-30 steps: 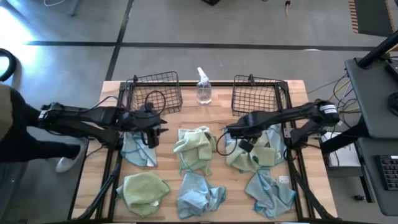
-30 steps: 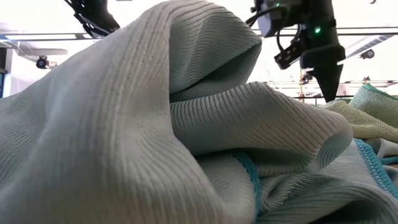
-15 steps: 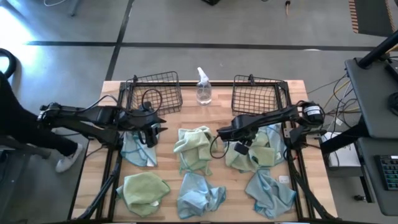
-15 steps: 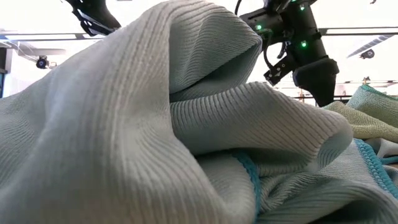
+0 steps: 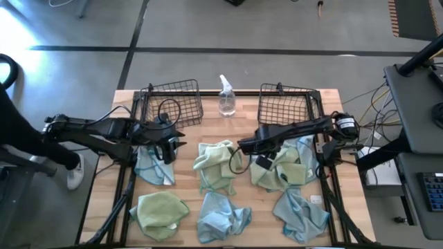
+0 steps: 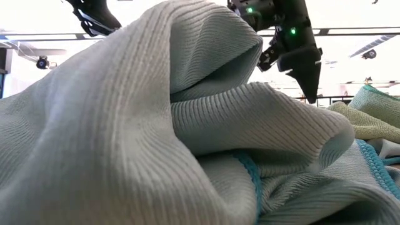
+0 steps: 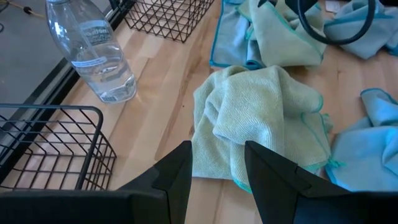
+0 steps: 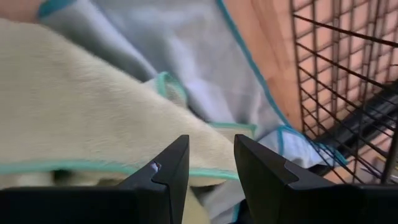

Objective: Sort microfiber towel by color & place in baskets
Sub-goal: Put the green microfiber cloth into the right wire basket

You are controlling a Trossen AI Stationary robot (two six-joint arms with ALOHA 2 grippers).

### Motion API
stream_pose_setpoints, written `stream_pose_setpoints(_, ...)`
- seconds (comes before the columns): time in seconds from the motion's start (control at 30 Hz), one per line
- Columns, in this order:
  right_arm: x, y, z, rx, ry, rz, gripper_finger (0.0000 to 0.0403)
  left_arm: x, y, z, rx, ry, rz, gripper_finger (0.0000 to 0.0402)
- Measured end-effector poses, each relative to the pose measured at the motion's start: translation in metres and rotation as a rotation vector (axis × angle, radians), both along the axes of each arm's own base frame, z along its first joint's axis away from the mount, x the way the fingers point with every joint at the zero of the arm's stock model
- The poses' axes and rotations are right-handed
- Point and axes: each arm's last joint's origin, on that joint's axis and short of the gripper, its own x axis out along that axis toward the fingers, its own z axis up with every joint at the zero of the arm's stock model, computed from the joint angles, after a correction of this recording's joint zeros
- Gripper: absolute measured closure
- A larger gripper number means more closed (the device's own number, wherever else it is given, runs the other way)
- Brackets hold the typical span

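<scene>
From where I stand, the spray bottle [image 5: 226,97] at the table's [image 5: 187,149] far edge is the handy marker: a basket [image 5: 171,102] sits on each side of it, the left one and the right basket [image 5: 286,106], both showing only bare mesh. The towels lie on the near side of the bottle, six loose heaps in two rows. Straight toward me from the bottle is a green towel [image 5: 217,159], a crumpled mound with no clear long axis. The right gripper [image 5: 243,146] hangs to the right of that mound, jaws parted with nothing between them, over the left part of a mixed green and blue pile [image 5: 284,166] below the right basket. The left gripper [image 5: 168,143] hovers on the bottle's left, below the left basket and above a blue towel [image 5: 154,166], fingers [image 7: 177,177] also apart and empty, looking across at the same green mound. The right gripper is plainly the lower of the two, so I'd judge the pick is its to make: a short move down onto the mixed pile beneath it.
</scene>
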Motion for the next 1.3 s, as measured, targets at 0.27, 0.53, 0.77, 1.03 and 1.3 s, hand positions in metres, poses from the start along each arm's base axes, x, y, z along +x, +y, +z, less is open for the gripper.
stream_pose_setpoints(0.27, 0.006, 0.005, 0.012, 0.200, -0.045, 0.059, 0.0280, 0.000, 0.000, 0.000, 0.000, 0.001, 0.000, 0.0269)
stream_pose_setpoints(0.53, 0.006, 0.022, 0.014, 0.417, -0.052, 0.134, 0.0280, 0.000, 0.000, 0.000, 0.000, 0.001, 0.000, 0.0269)
stream_pose_setpoints(0.77, 0.005, 0.034, 0.014, 0.426, -0.054, 0.185, 0.0280, 0.000, 0.000, 0.000, -0.014, -0.004, 0.011, 0.0269)
stream_pose_setpoints(1.03, 0.009, 0.037, 0.003, 0.436, -0.105, 0.259, 0.0280, 0.002, 0.000, -0.002, -0.046, -0.005, 0.038, 0.0269)
stream_pose_setpoints(1.3, 0.001, 0.036, -0.014, 0.440, -0.048, 0.254, 0.0280, 0.006, -0.001, -0.005, -0.081, 0.001, 0.068, 0.0269)
